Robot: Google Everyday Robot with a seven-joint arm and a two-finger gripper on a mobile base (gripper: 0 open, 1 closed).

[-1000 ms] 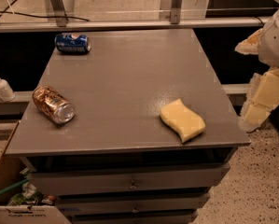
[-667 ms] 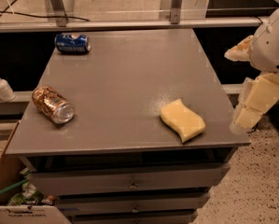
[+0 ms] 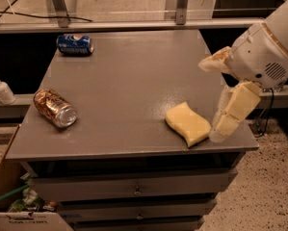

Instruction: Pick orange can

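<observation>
The gripper (image 3: 212, 100) is held over the right edge of the table (image 3: 134, 90), its cream fingers (image 3: 232, 112) spread apart; the white wrist (image 3: 266, 54) is seen just beyond that edge.

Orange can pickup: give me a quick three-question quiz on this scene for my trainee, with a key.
1. True or false: the orange can lies on its side near the front-left edge of the table.
2. Which thing is nearest the claw? A) orange can B) yellow sponge C) blue can
3. Fill in: the claw hangs at the table's ___ edge, across the table from the orange can.

Key: 1 true; 2 B; 3 right.
</observation>
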